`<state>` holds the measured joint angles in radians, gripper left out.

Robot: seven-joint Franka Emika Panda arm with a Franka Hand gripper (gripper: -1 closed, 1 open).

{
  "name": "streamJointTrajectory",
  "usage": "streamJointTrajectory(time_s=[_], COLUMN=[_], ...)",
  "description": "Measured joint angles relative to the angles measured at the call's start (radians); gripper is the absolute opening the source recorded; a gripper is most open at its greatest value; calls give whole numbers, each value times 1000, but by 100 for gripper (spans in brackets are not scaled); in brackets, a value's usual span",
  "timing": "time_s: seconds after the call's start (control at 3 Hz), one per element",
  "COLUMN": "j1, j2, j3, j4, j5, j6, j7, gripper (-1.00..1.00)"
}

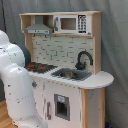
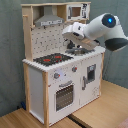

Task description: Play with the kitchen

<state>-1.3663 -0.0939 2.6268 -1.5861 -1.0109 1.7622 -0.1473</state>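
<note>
The kitchen (image 1: 65, 50) is a white and light-wood toy unit with a grey hood (image 1: 38, 28), a black faucet (image 1: 84, 59), a sink (image 1: 71, 74) and a red-ringed stove (image 1: 40, 66). In the second exterior view the kitchen (image 2: 50, 75) shows its oven door (image 2: 64, 95) and knobs (image 2: 56, 76). My gripper (image 2: 74, 36) hangs above the counter near the sink, in front of the pegboard back. It touches nothing that I can see. In the first exterior view only my white arm (image 1: 15, 85) shows at the left, and the gripper is hidden.
A toy microwave (image 1: 70, 23) sits in the top shelf. A grey curtain (image 1: 112, 45) hangs behind the kitchen. The unit stands on a wooden surface (image 2: 100, 112). My arm's bulky links (image 2: 107, 27) reach in from the second exterior view's right.
</note>
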Motion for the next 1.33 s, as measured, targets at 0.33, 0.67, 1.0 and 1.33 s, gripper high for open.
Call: streamJointTrajectory(time_s=[0.33, 0.67, 1.0, 1.33], j1=[54, 105, 133, 144], j2=[-30, -67, -92, -97], j3=[1, 0, -2, -3], j4=[-3, -14, -46, -113], j5=[-102, -207, -306, -399], j6=[9, -2, -24, -28], j7=[0, -1, 0, 17], gripper=[100, 100, 100, 100])
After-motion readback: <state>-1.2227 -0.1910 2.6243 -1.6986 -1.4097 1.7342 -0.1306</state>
